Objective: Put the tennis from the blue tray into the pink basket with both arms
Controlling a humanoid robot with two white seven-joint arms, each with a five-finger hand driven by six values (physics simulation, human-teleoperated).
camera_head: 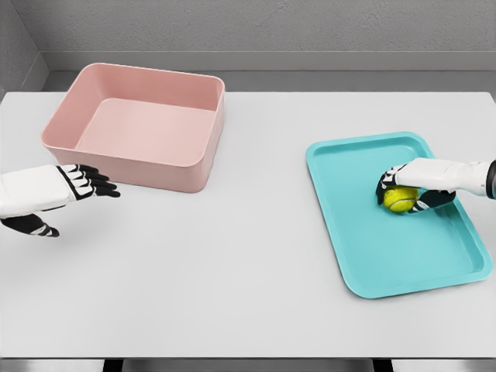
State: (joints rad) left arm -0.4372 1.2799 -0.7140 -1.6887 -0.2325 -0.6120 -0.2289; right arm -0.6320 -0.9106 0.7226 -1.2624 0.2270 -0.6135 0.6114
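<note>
Ball: tennis ball (400, 200) sits in the blue tray (364, 256), upper right part, w/ your right hand wrapped on it.
Right hand: right hand (409, 190) comes in from the right edge, fingers curled over top and sides of the ball, thumb below. Reads as a grasp, but can't tell if ball is lifted off the tray floor or just resting there.
Why held so: curled all round, prob. because a round ball rolls out of a loose pinch.
Left hand: left hand (74, 186) hovers over the table (232, 271) just beside the front-left wall of the pink basket (147, 167). Fingers straight and slightly spread, thumb hanging low, holding nothing.
Why there: looks parked near the basket to take a handover, since task wants both arms and the tray is well apart from the basket.
Basket: upright, open top, nothing visible inside.
Step, my guess: pick-up stage; ball not moved toward basket yet.
Next needs: you'd lift clear of the tray rim, carry left across the bare table toward the waiting hand.
Risk: ball slipping during the pass.
</note>
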